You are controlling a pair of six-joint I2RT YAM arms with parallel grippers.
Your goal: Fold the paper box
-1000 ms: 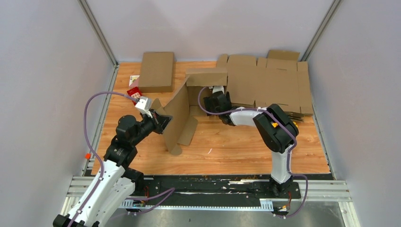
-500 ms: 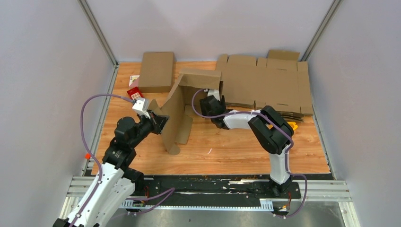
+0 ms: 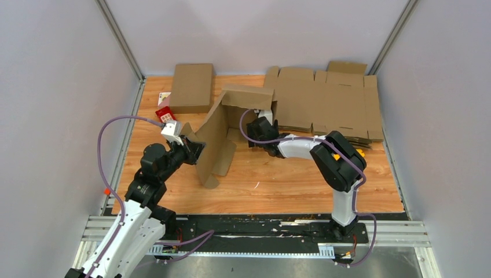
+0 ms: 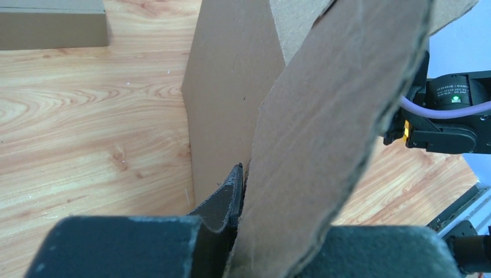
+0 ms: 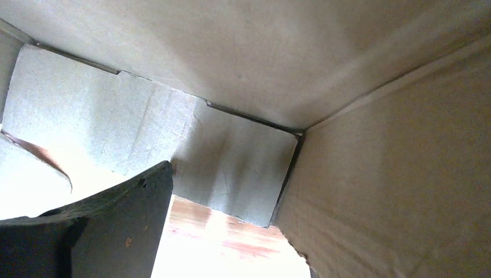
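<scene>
The brown paper box (image 3: 223,130) stands half-formed at the table's middle, its walls upright and one panel tilted over the top. My left gripper (image 3: 194,149) is shut on the box's left flap (image 4: 324,133); one black finger (image 4: 223,200) presses on the cardboard and the other is hidden behind it. My right gripper (image 3: 260,124) reaches into the box from the right, under the top panel. The right wrist view shows the box's inside walls (image 5: 243,168). Its left finger (image 5: 116,226) shows, with a wide gap beside it. The other finger is hidden behind a cardboard wall (image 5: 394,191).
A stack of flat cardboard blanks (image 3: 327,104) lies at the back right. A folded box (image 3: 192,87) sits at the back left with a small red and white object (image 3: 164,113) beside it. A yellow item (image 3: 360,152) lies by the right arm's elbow.
The right gripper has shifted slightly toward the front, still under the top panel. The box and its top panel have shifted left, and the left gripper has drawn slightly left with its flap.
</scene>
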